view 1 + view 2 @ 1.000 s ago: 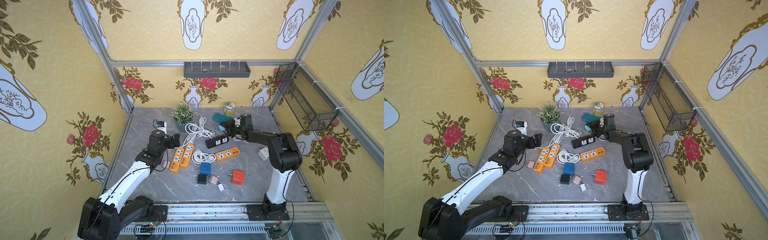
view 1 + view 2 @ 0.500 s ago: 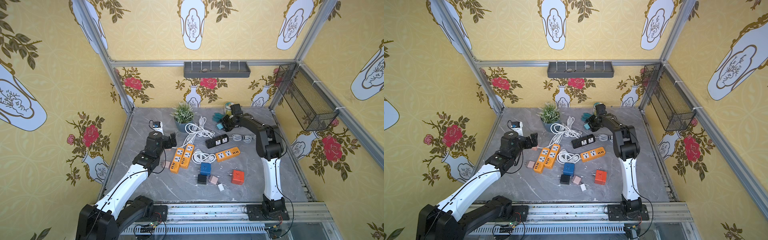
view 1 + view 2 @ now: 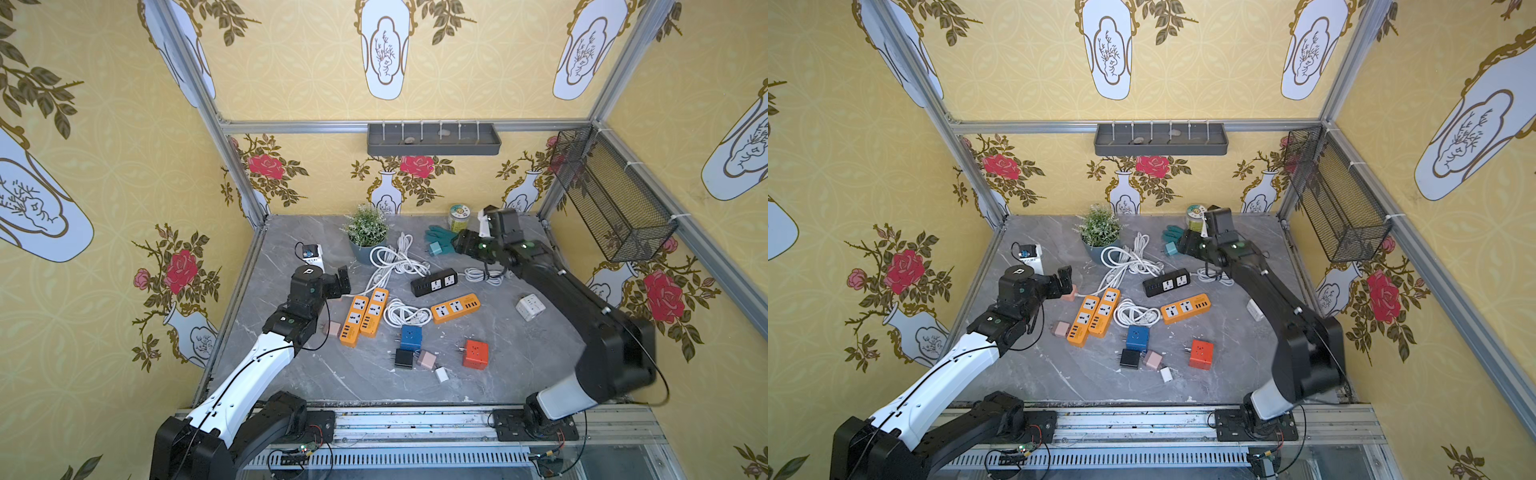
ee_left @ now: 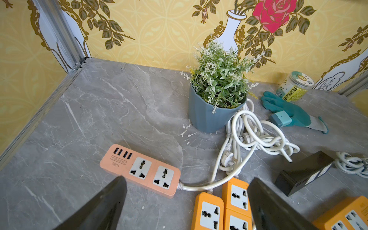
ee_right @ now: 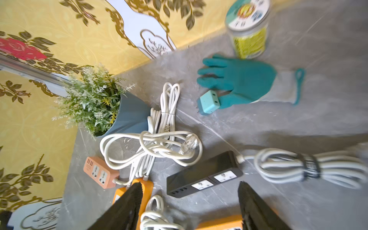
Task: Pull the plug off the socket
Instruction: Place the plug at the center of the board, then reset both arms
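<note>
across both top views, the small teal cube plug [image 3: 436,248] lies beside the teal rubber glove [image 3: 440,233], apart from the black rectangular power strip [image 3: 434,282]; the right gripper [image 3: 459,245] hovers just beside the plug. left wrist view: the left gripper [image 4: 187,180] gapes empty by a peach plastic power strip [image 4: 139,172]. right wrist view: jaws spread, nothing between them, plug touching the glove.

Teal plug [image 5: 209,101] lies loose beside the glove [image 5: 245,79], apart from black socket [image 5: 203,175].
</note>
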### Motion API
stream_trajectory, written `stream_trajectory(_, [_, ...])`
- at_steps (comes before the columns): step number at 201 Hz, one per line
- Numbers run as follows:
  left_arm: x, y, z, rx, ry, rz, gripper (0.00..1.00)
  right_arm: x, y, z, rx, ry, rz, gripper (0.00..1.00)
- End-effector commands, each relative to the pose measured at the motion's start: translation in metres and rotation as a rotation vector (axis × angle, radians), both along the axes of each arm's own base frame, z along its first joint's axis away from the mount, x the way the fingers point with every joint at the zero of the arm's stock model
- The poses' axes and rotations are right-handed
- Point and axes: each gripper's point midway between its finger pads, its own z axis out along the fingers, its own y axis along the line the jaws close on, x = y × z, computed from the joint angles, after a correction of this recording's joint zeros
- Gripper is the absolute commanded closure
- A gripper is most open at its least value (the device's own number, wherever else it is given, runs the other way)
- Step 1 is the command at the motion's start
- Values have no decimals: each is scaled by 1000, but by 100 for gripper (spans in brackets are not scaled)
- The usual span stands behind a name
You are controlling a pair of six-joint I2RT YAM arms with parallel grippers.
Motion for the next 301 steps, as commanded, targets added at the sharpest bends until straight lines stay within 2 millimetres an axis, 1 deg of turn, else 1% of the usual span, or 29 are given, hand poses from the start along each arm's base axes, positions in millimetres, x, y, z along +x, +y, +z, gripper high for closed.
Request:
stream_trajectory(1, [2, 0, 0, -6, -23, 3, 0, -20, -80, 14, -194, -182, -213, 12])
stream_trajectory(14, [3, -2, -3, -11, -17, -1, 0, -42, -119, 17, -188, -241, -306, 0])
stream_trajectory(32, [4, -3, -4, -15, -16, -5, 0, -70, -169, 12, -182, -323, -459, 2])
stream_trajectory(41, [4, -3, -3, -17, -17, -6, 0, -79, -189, 7, -183, -355, -521, 2])
stream_trajectory(50, [4, -3, -2, -18, -20, -6, 0, -88, -210, -6, -189, -369, -578, 2])
stream_trajectory(83, [-1, 1, -9, -11, -7, 6, 0, -97, -264, -50, -58, -313, -713, 2])
stream_trajectory(104, [-2, 4, -11, 3, 1, 20, 0, -91, -282, -75, -34, -303, -763, 2])
stream_trajectory(116, [-3, 8, -10, 18, -2, 35, 0, -82, -282, -88, -48, -306, -733, 2])
stream_trajectory(130, [-3, 12, -9, 39, -10, 53, 0, -68, -272, -114, -95, -271, -683, 2])
stream_trajectory(141, [-4, 18, -9, 51, -10, 73, 0, -57, -253, -134, -204, -246, -603, 2])
stream_trajectory(151, [-6, 23, -10, 61, -5, 89, 0, -44, -230, -135, -293, -300, -491, 2])
stream_trajectory(156, [-7, 27, -11, 64, -3, 99, 0, -40, -212, -137, -320, -330, -412, 2])
stream_trajectory(161, [-9, 31, -11, 66, -2, 107, 0, -40, -204, -146, -341, -341, -375, 2])
stream_trajectory(166, [-10, 35, -12, 71, -3, 116, 0, -41, -193, -142, -333, -415, -334, 2])
stream_trajectory(167, [-10, 36, -12, 71, -3, 118, 0, -44, -193, -145, -332, -412, -331, 2])
stream_trajectory(172, [-12, 40, -12, 78, -8, 125, 0, -48, -195, -139, -325, -454, -341, 2])
stream_trajectory(177, [-13, 45, -13, 91, -17, 135, 0, -49, -199, -142, -313, -424, -361, 2])
stream_trajectory(200, [-15, 70, -21, 193, -85, 171, 0, -47, -201, -143, -302, -408, -361, 2])
stream_trajectory(221, [-10, 104, -51, 228, -94, 234, 0, -47, -201, -142, -305, -422, -359, 2])
stream_trajectory(240, [3, 117, -86, 221, -65, 201, 0, -48, -201, -144, -311, -406, -358, 2])
stream_trajectory(246, [13, 117, -87, 216, -77, 177, 0, -48, -201, -144, -312, -407, -359, 2])
stream_trajectory(255, [25, 107, -97, 247, -16, 83, 0, -47, -201, -143, -312, -415, -358, 2])
stream_trajectory(259, [29, 109, -103, 239, -3, 87, 0, -47, -201, -143, -312, -414, -357, 2])
stream_trajectory(264, [32, 111, -102, 245, -34, 97, 0, -48, -201, -143, -312, -412, -359, 2])
stream_trajectory(274, [20, 108, -99, 234, -55, 86, 0, -48, -201, -143, -313, -413, -359, 2])
stream_trajectory(281, [5, 100, -99, 223, -134, 48, 0, -48, -201, -143, -312, -412, -359, 2])
stream_trajectory(286, [-2, 104, -97, 231, -187, 90, 0, -48, -201, -143, -312, -413, -358, 2])
stream_trajectory(287, [-1, 105, -94, 228, -202, 104, 0, -47, -201, -143, -312, -413, -358, 2])
stream_trajectory(301, [10, 100, -103, 258, -172, 63, 0, -47, -201, -143, -311, -411, -359, 2])
